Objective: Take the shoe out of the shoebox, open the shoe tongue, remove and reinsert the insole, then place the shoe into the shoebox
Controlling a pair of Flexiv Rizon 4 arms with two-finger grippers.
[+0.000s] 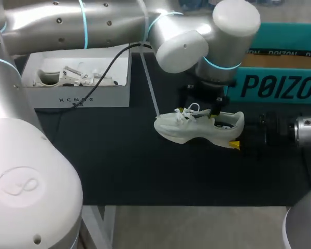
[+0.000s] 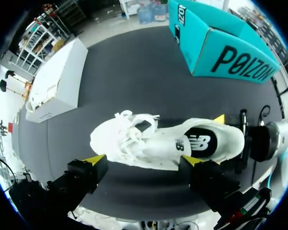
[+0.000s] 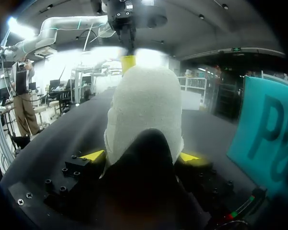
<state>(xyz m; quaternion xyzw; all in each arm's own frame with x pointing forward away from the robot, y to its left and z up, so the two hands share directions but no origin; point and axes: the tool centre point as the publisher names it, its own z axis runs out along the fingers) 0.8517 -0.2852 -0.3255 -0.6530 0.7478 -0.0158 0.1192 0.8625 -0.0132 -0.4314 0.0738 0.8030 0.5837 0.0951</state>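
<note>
White shoe [image 1: 197, 127] out of the teal shoebox [image 1: 280, 85], sole down on the black mat [image 1: 119, 155] just beside that box. Heel pinched from both sides by the right gripper [image 3: 140, 156], presumably to steady it for opening the tongue. Left gripper [image 2: 143, 160] directly above the laces, fingers spread wide, grasping nothing; one tip close to the collar, contact unclear.

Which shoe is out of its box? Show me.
The white shoe with its heel in the right gripper; the other shoe lies in the white box.
</note>
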